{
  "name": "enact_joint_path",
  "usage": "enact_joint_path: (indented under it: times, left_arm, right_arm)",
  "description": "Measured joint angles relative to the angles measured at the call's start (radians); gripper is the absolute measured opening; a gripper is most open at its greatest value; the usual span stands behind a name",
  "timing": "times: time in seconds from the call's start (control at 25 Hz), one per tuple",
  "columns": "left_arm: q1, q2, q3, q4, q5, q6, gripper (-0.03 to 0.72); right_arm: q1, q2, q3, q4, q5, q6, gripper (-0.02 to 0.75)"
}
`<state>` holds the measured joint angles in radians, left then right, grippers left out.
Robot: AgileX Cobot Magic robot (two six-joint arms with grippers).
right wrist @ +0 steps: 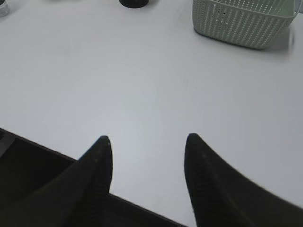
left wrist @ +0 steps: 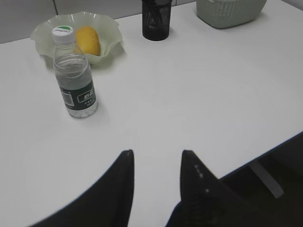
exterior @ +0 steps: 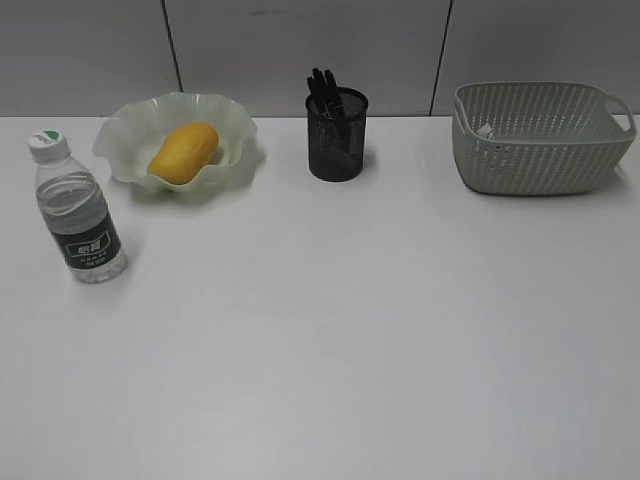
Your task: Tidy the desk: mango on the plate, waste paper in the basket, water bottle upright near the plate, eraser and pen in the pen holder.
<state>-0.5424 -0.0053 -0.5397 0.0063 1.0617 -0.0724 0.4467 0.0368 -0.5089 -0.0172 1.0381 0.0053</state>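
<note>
The mango (exterior: 183,152) lies in the wavy green plate (exterior: 130,125) at the back left; both also show in the left wrist view, mango (left wrist: 88,40) and plate (left wrist: 111,37). The water bottle (exterior: 78,212) stands upright in front of the plate, also in the left wrist view (left wrist: 75,80). The black pen holder (exterior: 337,135) holds dark pens. The basket (exterior: 540,140) stands at the back right with a bit of white waste paper (exterior: 485,130) inside. My left gripper (left wrist: 156,152) and right gripper (right wrist: 147,138) are open and empty above the desk (exterior: 350,320) near its front edge. The eraser is hidden.
A grey panelled wall runs behind the desk. The basket (right wrist: 246,21) and the pen holder's base (right wrist: 134,3) show at the top of the right wrist view. The desk's front edge drops to a dark area below both grippers.
</note>
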Motion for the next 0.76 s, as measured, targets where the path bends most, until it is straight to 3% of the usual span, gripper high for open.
enact_joint_path:
  times: [0.12, 0.24, 0.4, 0.76]
  left_arm:
    - [0.101, 0.0, 0.0, 0.0, 0.0, 0.0, 0.244]
    - [0.253, -0.001, 0.001, 0.0, -0.002, 0.0, 0.241]
    - [0.381, -0.001, 0.001, 0.0, -0.003, 0.0, 0.239]
    - [0.414, -0.001, 0.001, 0.001, -0.004, -0.001, 0.239]
  right_arm:
    - [-0.07, -0.001, 0.0, 0.007, 0.0, 0.0, 0.403]
    - [-0.24, -0.023, 0.0, 0.009, -0.001, 0.0, 0.403]
    - [-0.418, -0.043, 0.0, 0.011, 0.0, 0.0, 0.403]
    - [-0.439, -0.043, 0.0, 0.017, 0.0, 0.0, 0.403]
